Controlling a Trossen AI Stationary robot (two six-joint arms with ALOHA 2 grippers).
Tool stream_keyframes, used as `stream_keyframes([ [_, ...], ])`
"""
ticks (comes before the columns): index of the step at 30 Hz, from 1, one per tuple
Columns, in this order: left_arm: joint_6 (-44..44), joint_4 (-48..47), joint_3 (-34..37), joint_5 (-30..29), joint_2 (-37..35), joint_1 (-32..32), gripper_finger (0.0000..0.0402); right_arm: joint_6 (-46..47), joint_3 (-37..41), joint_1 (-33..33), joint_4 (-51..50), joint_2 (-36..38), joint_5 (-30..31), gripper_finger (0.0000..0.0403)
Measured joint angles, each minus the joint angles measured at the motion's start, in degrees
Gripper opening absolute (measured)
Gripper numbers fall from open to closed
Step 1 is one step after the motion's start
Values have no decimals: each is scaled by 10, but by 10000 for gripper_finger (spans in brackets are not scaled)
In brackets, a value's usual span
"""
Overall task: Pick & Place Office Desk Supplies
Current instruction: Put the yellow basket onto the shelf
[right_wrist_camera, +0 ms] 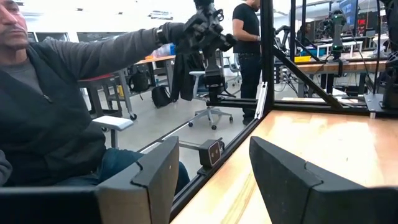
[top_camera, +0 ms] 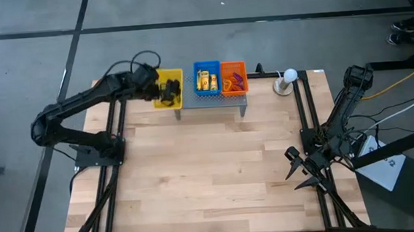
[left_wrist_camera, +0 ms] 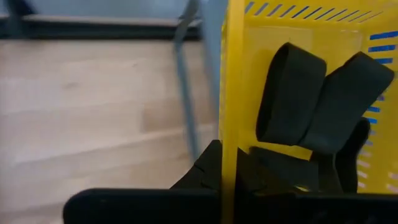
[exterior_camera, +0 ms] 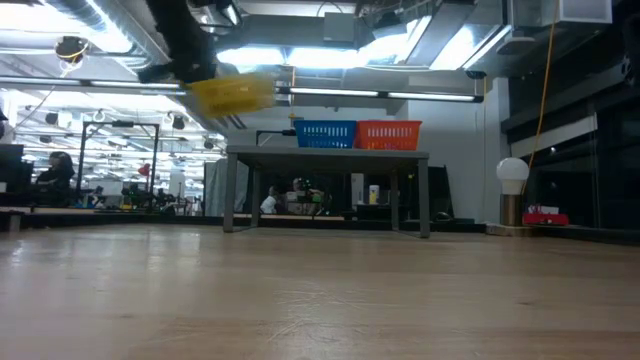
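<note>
A yellow basket (top_camera: 171,88) holding black clips (left_wrist_camera: 320,99) hangs in the air just left of the grey shelf (top_camera: 212,102), higher than the shelf top in the low view (exterior_camera: 232,95). My left gripper (top_camera: 159,91) is shut on it. A blue basket (top_camera: 206,79) with yellow packets and an orange basket (top_camera: 233,77) with thin loops stand side by side on the shelf. Over the table's right edge, toward the near side, my right gripper (top_camera: 303,172) waits open with nothing between its fingers (right_wrist_camera: 214,168). My left gripper pinches the yellow basket's side wall (left_wrist_camera: 229,134) at the rim, one finger (left_wrist_camera: 202,174) outside and the other finger (left_wrist_camera: 267,177) inside among the clips. It comes slanting down from the table's left. The basket is lifted clear of table and shelf, slightly tilted.
A lamp with a white ball (top_camera: 289,76) stands at the far right of the table, right of the shelf. Bare wooden tabletop (top_camera: 211,174) spreads in front of the shelf. A seated person (right_wrist_camera: 50,112) shows beyond the table's near edge.
</note>
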State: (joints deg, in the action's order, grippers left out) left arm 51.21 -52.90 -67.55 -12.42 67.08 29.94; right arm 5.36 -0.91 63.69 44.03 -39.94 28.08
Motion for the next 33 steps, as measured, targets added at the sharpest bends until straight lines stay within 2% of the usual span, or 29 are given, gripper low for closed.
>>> stream_keyframes([
  [4,-10,69,0,62,24,50,2,18,0,0,0,-14,0,197],
  [9,-31,80,0,125,66,112,2,72,0,0,0,-43,27,197],
  [13,-48,81,0,142,89,150,3,108,0,0,1,-67,43,197],
  [17,-54,83,0,152,102,170,3,92,0,0,30,-82,42,197],
  [26,-32,142,0,161,103,175,3,33,0,0,62,-84,9,197],
  [33,-27,149,0,150,121,165,3,34,0,0,62,-84,8,197],
])
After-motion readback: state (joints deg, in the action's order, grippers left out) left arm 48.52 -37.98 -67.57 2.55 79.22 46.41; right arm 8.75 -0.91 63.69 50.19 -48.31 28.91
